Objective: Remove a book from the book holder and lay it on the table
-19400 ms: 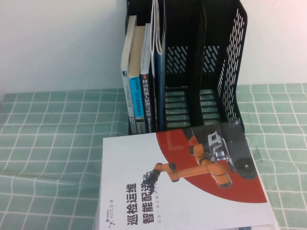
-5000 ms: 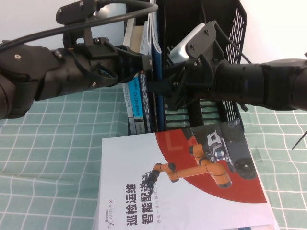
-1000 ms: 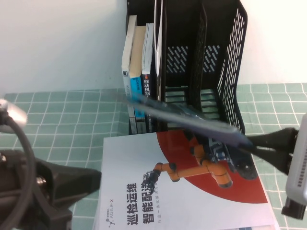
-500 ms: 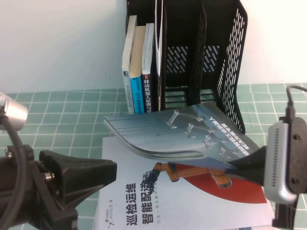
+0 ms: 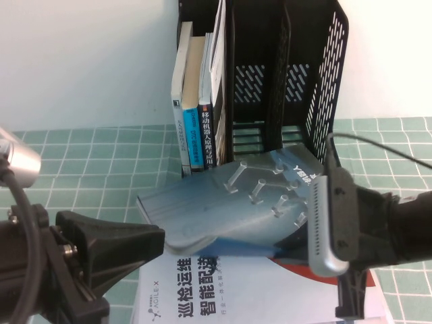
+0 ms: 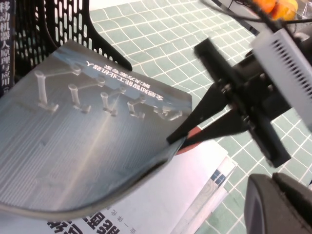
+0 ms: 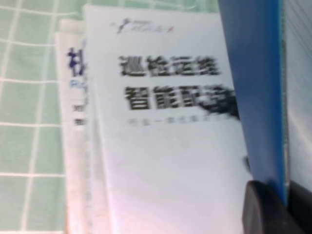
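The dark blue-teal book [image 5: 229,202] hangs tilted and sagging just above the white-and-red book [image 5: 223,290], in front of the black book holder [image 5: 324,101] on the green checked table [image 5: 81,175]. My right gripper [image 6: 176,140] is shut on the book's [image 6: 87,131] edge. In the right wrist view the blue cover [image 7: 253,97] runs between the right gripper's [image 7: 280,204] jaws. In the high view that grip shows just left of the right wrist camera [image 5: 329,229]. My left gripper [image 5: 152,241] is shut and empty at the near left, beside the books; it also shows in the left wrist view [image 6: 273,195].
Several upright books [image 5: 196,101] fill the holder's left compartment; its other compartments look empty. The white-and-red book [image 6: 146,195] lies on another flat book under the held one. A white wall stands behind the holder. Orange objects [image 6: 278,7] lie far off on the table.
The right arm has pulled the book out of the holder; the book now hangs over the white-and-red book. The left arm has moved up and away from the holder.
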### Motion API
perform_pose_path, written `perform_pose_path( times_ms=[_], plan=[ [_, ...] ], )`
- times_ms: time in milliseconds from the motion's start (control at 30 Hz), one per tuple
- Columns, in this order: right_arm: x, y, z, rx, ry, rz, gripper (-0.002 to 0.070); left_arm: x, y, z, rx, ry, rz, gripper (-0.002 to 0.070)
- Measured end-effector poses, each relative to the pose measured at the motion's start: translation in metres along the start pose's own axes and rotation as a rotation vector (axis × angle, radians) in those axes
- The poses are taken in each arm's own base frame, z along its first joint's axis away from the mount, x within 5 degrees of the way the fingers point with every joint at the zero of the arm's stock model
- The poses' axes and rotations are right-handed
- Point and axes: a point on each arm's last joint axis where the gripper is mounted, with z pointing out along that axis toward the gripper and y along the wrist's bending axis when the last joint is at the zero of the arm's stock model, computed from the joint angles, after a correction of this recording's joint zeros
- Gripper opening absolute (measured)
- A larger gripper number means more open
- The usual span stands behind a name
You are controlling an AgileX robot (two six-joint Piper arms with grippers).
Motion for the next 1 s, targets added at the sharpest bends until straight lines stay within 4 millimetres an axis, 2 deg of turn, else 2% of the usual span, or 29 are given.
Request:
perform_pose_path(
  times_ms=[67, 167, 333, 400, 500, 600, 667, 767, 833, 867, 933, 1000],
  plan=[
    [0.003, 0.0, 0.007, -0.034, 0.003, 0.027, 0.005, 0.0, 0.0, 0.0, 0.0, 0.0, 0.004, -0.0003],
    [0.007, 0.001, 0.016, -0.067, 0.005, 0.079, 0.0144, 0.0, 0.0, 0.0, 0.0, 0.0, 0.007, -0.0003],
    [0.004, 0.003, 0.019, -0.126, -0.058, 0.185, 0.0442, -0.001, -0.001, 0.0, 0.015, -0.009, -0.01, -0.0003],
    [-0.005, 0.004, 0.016, -0.176, -0.108, 0.198, 0.049, -0.001, -0.002, 0.0, 0.022, -0.014, -0.019, -0.0003],
    [-0.02, 0.008, 0.009, -0.27, -0.193, 0.197, 0.0509, -0.002, -0.002, 0.0, 0.027, -0.016, -0.023, -0.0003],
    [-0.033, 0.012, -0.002, -0.342, -0.248, 0.155, 0.0496, -0.002, -0.003, 0.0, 0.028, -0.019, -0.026, -0.0003],
    [-0.039, 0.01, -0.01, -0.327, -0.234, 0.085, 0.0459, -0.002, -0.003, 0.0, 0.032, -0.019, -0.029, -0.0003],
    [-0.041, -0.006, -0.026, -0.194, -0.11, -0.002, 0.0313, -0.001, -0.004, 0.0, 0.039, -0.008, -0.027, -0.0003],
    [-0.033, -0.023, -0.039, -0.057, 0.022, 0.02, 0.016, 0.0, -0.004, 0.0, 0.048, 0.006, -0.027, -0.0003],
    [-0.028, -0.03, -0.044, -0.004, 0.072, 0.048, 0.0114, 0.001, -0.005, 0.0, 0.053, 0.015, -0.026, -0.0003],
    [-0.011, -0.048, -0.057, 0.109, 0.174, 0.141, 0.0049, 0.002, -0.006, 0.0, 0.061, 0.027, -0.026, -0.0003],
    [0.01, -0.063, -0.065, 0.181, 0.244, 0.243, 0.0022, 0.003, -0.006, 0.0, 0.068, 0.038, -0.026, -0.0003]
  ],
)
